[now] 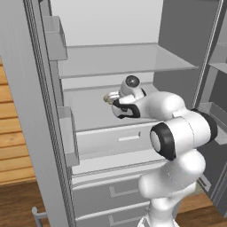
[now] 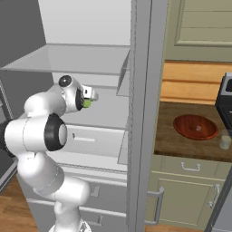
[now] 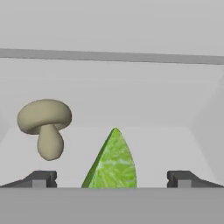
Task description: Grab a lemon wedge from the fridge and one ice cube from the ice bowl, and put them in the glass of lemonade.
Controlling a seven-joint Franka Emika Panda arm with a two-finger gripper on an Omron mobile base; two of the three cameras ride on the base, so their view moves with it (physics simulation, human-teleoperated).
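The pincer [image 3: 111, 179] is inside the open fridge [image 1: 40, 111], low over the middle shelf [image 1: 93, 113], its fingertips [image 3: 41, 178] spread wide apart with nothing clamped. The lemon wedge [image 3: 113, 159] stands upright on the shelf right between the two tips, touching neither. A mushroom [image 3: 45, 127] lies beyond and to the pincer's left. Far to the right, on the wooden table [image 2: 181, 145], sit the ice bowl [image 2: 195, 127] and the glass of lemonade [image 2: 224, 139] just beside it.
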